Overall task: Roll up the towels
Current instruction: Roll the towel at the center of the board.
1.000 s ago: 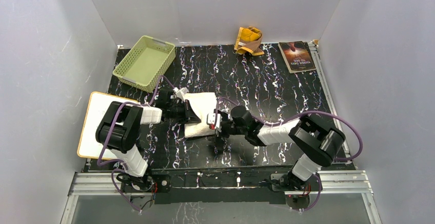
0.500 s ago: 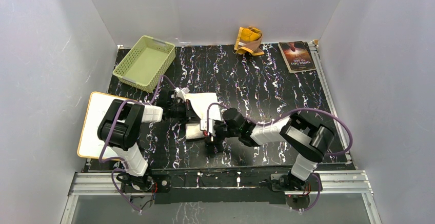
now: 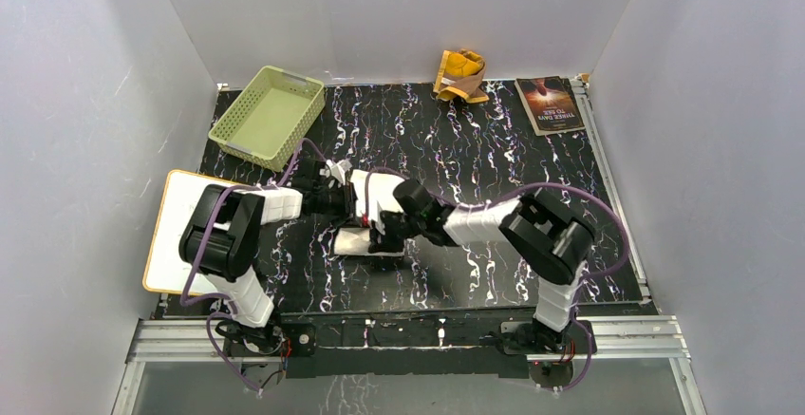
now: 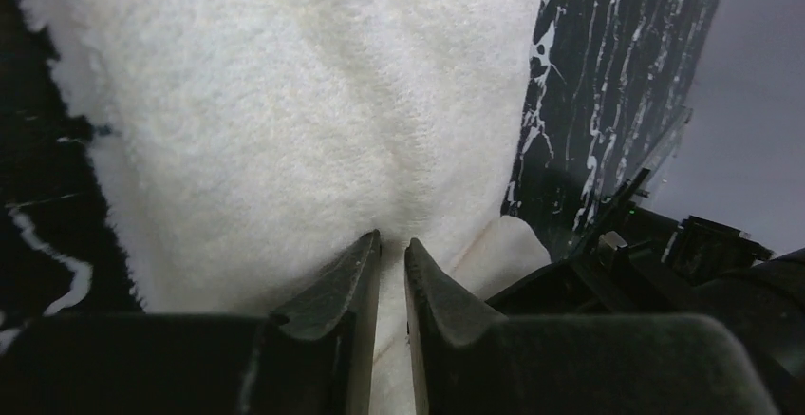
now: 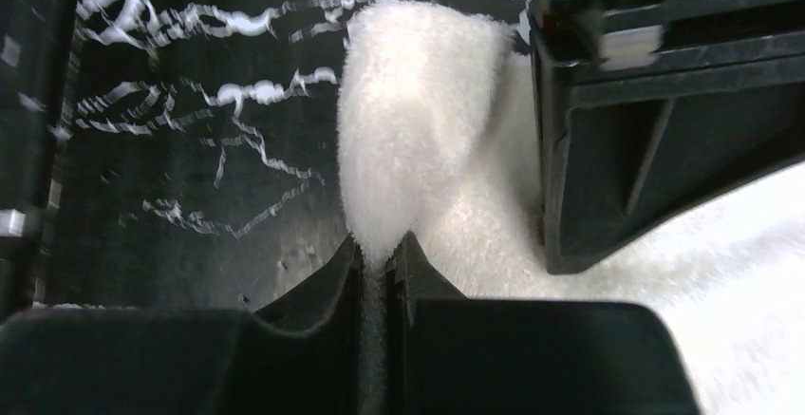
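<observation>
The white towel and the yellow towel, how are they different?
The white towel is cream and fluffy; the yellow towel is mustard with a tan side. The white towel lies in the middle, pinched in the right fingers; the yellow towel sits crumpled and untouched at the far edge. Both are soft cloths.

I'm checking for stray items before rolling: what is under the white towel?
Only the black marbled table shows around the white towel. The left pincer is slightly open over its cloth and the right pincer pinches it. Anything beneath its middle is covered.
</observation>
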### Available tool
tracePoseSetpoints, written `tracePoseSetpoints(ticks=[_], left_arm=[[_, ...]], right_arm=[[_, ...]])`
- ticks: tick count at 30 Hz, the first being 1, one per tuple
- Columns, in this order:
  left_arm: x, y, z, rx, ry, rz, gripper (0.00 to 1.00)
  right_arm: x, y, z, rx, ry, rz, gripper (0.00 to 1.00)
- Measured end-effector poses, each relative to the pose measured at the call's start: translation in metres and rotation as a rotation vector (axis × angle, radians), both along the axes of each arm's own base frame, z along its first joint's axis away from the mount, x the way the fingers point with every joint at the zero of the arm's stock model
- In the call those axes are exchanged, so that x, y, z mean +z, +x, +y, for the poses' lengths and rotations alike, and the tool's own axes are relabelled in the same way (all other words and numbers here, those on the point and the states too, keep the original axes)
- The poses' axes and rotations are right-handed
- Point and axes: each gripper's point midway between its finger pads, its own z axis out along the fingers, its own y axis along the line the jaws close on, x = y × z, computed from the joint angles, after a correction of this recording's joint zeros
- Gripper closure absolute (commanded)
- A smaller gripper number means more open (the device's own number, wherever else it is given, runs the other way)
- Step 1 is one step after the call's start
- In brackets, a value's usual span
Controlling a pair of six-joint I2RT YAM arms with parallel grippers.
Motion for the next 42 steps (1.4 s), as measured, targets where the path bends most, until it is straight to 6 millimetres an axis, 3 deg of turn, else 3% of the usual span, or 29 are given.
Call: tracePoseSetpoints(ticks=[4, 6, 11, 14, 16, 19, 21, 25, 27, 35, 42], left_arm=[[0.013, 0.009, 0.014, 0.054, 0.072, -0.027, 0.73], [0.031, 0.02, 0.026, 0.101, 0.101, -0.077, 0.7], [0.114, 0.042, 0.046, 0.177, 0.12, -0.327, 0.68], [0.156, 0.031, 0.048, 0.161, 0.092, -0.454, 0.67], [0.172, 0.014, 0.047, 0.138, 0.057, -0.507, 0.77], [0.161, -0.011, 0.042, 0.115, 0.008, -0.472, 0.92], [0.132, -0.032, 0.037, 0.106, -0.029, -0.381, 1.0], [0.067, -0.079, 0.033, 0.117, -0.063, -0.143, 1.0], [0.052, -0.092, 0.032, 0.133, -0.082, -0.074, 1.0], [0.044, -0.082, 0.016, 0.156, -0.162, -0.022, 1.0], [0.026, -0.083, 0.017, 0.165, -0.131, 0.02, 1.0]], right_arm=[[0.003, 0.001, 0.012, 0.034, 0.003, 0.233, 1.0], [0.001, -0.002, 0.011, 0.048, -0.005, 0.33, 1.0], [0.004, -0.031, 0.001, 0.108, -0.014, 0.571, 1.0], [0.001, -0.037, 0.0, 0.123, -0.027, 0.704, 1.0], [-0.003, -0.037, 0.0, 0.119, -0.039, 0.78, 1.0], [-0.004, -0.036, -0.001, 0.109, -0.05, 0.84, 1.0], [-0.005, -0.035, 0.0, 0.099, -0.056, 0.863, 1.0], [-0.006, -0.033, -0.001, 0.082, -0.063, 0.901, 1.0], [-0.006, -0.033, -0.001, 0.079, -0.065, 0.913, 1.0], [-0.006, -0.033, -0.001, 0.063, -0.077, 0.939, 1.0], [-0.007, -0.032, 0.0, 0.052, -0.087, 0.956, 1.0]])
